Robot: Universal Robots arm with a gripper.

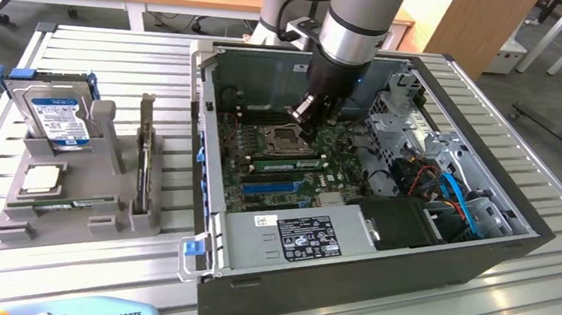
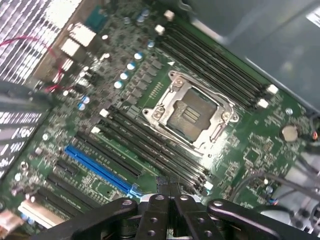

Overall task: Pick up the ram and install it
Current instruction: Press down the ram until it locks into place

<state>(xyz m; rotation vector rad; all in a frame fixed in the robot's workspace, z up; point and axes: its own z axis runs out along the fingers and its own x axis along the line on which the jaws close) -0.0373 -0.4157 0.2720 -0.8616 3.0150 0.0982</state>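
- gripper [image 1: 302, 121] [image 2: 169, 184] hangs inside the open pc case [image 1: 351, 283], just above the cpu socket [image 1: 285, 139] [image 2: 192, 116]. Fingers are pressed tight together w/ nothing between them.
- ram [image 1: 61, 202] is near the socket. It's inside the case, on the socket's side toward the blue slot, standing in a mem slot, close to the gripper.
- Grey tray outside the case, way off to the exterior view's left of the socket: hard drive [image 1: 58, 114] standing upright at the back, silver cpu chip [image 1: 41, 176] between it and another ram stick.
- Long black mem slots [image 2: 150, 150] run right beside the socket on the side toward the blue slot [image 1: 273, 185] [image 2: 100, 170]. More of them sit on the socket's opposite side.
- Room: open air straight above the socket. Case walls ring it, w/ the psu [image 1: 295, 237] past the blue slot and the drive cage + cables [image 1: 440, 177] to the exterior view's right of the socket.
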